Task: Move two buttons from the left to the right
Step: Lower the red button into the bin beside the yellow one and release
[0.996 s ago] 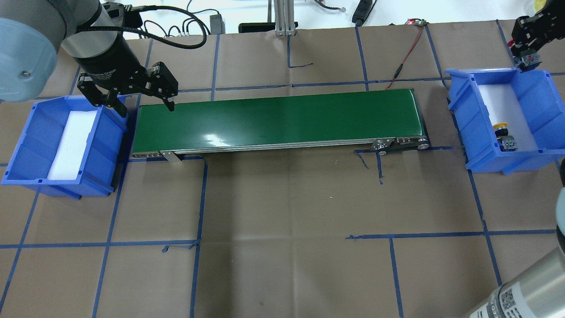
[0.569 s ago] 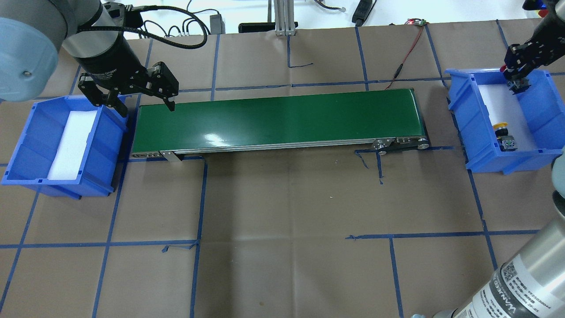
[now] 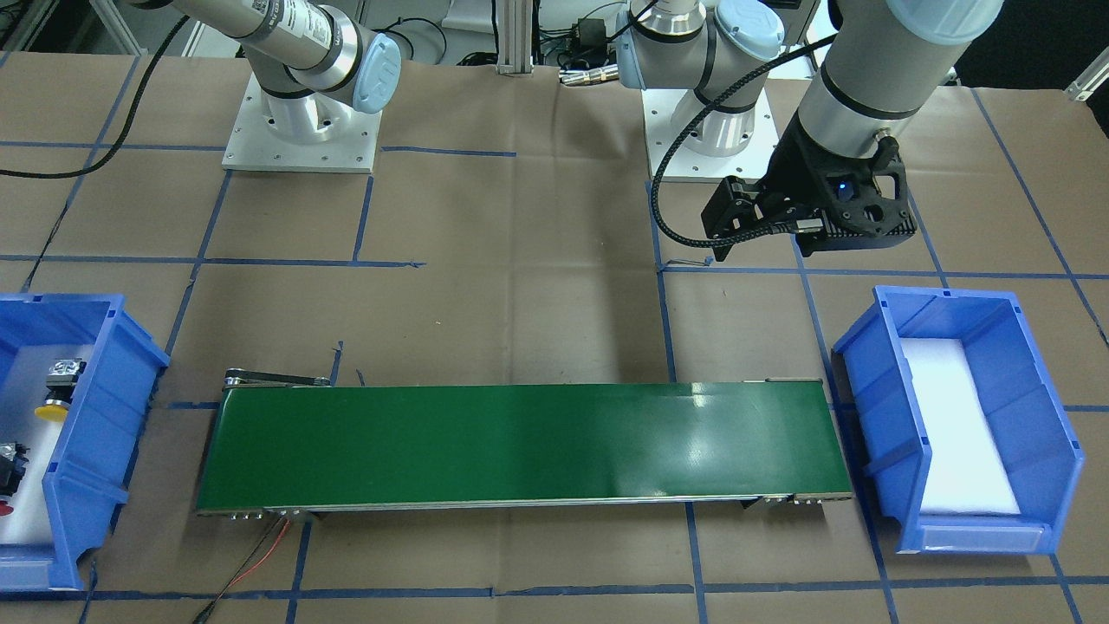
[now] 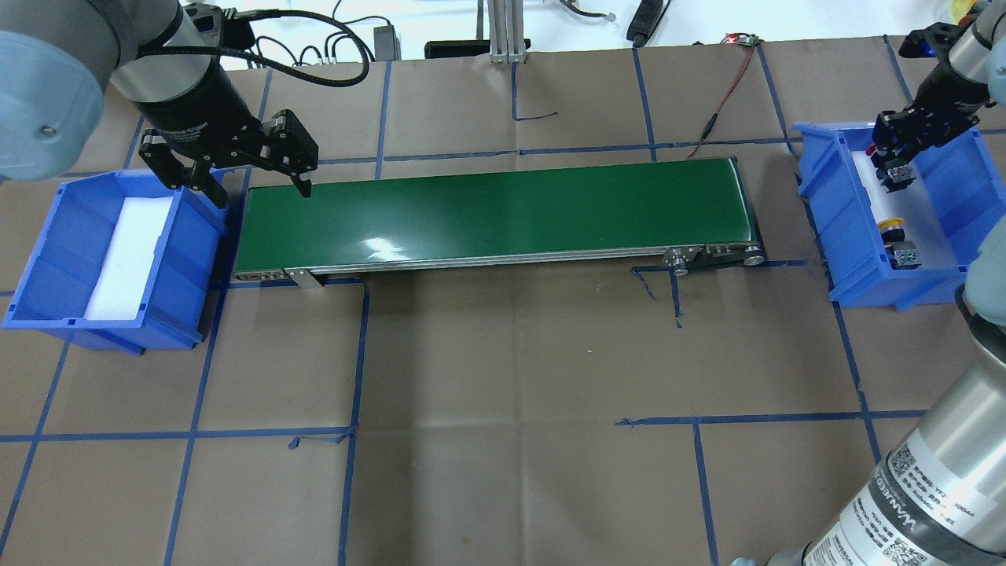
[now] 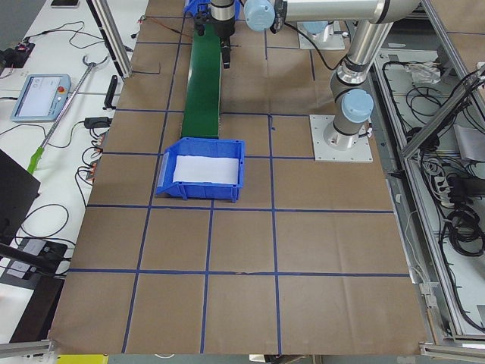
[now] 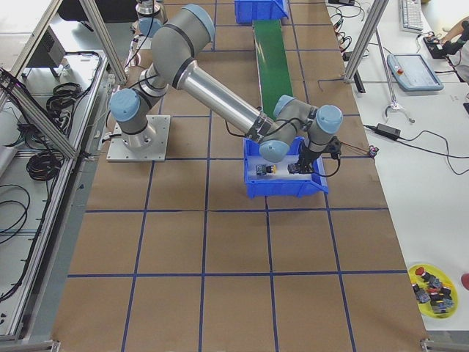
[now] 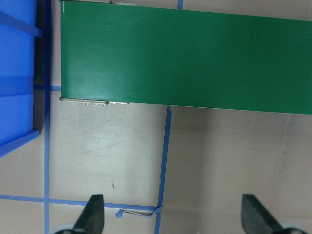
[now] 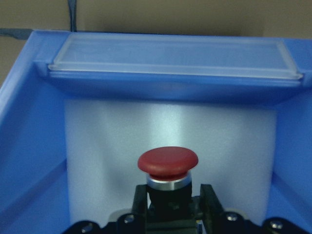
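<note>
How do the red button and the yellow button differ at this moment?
The red button has a red cap; the yellow button has a yellow one. The red button is gripped by the right tool; the yellow button lies loose on its side, untouched. Both are mushroom-capped and inside the right-hand bin.

The work cell is presenting one yellow button point(image 4: 896, 237), one red button point(image 8: 167, 162), two blue bins point(image 4: 53, 240) point(image 4: 830, 220), one green conveyor point(image 4: 495, 212) and two grippers point(image 4: 253, 190) point(image 8: 168, 200).
</note>
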Robot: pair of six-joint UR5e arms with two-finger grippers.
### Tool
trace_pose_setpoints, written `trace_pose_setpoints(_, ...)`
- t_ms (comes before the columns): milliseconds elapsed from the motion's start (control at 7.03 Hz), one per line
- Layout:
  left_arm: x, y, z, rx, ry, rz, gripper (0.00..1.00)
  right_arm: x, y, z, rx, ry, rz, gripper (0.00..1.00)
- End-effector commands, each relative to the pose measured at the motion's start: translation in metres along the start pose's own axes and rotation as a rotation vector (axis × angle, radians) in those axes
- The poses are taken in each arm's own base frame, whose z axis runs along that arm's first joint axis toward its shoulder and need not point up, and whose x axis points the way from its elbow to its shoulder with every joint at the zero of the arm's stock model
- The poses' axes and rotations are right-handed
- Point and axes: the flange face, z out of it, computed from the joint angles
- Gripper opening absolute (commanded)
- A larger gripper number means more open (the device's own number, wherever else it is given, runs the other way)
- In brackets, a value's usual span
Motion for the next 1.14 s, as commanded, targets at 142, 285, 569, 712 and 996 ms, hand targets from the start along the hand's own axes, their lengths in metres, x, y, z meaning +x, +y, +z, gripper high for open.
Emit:
trace_pose_setpoints(142, 0.0, 0.0, 0.0, 0.0, 0.0, 0.0, 1.0, -0.003, 0.006, 0.011, -0.019, -0.007, 0.005, 0.05)
trace_pose_setpoints(285, 0.0, 0.0, 0.0, 0.0, 0.0, 0.0, 1.0, -0.005, 0.007, 0.014, -0.024, -0.01, 0.003, 0.16)
trace_pose_setpoints(569, 0.0, 0.0, -0.001, 0.002, 0.0, 0.0, 1.0, -0.009, 0.007, 0.011, -0.009, -0.029, 0.005, 1.0)
trace_pose_setpoints(712, 0.0, 0.0, -0.001, 0.002, 0.0, 0.0, 1.0, -0.01, 0.008, 0.006, -0.005, -0.032, 0.005, 1.0)
trace_pose_setpoints(996, 0.0, 0.0, -0.001, 0.002, 0.0, 0.0, 1.0, -0.011, 0.012, -0.022, 0.021, -0.006, 0.004, 1.0)
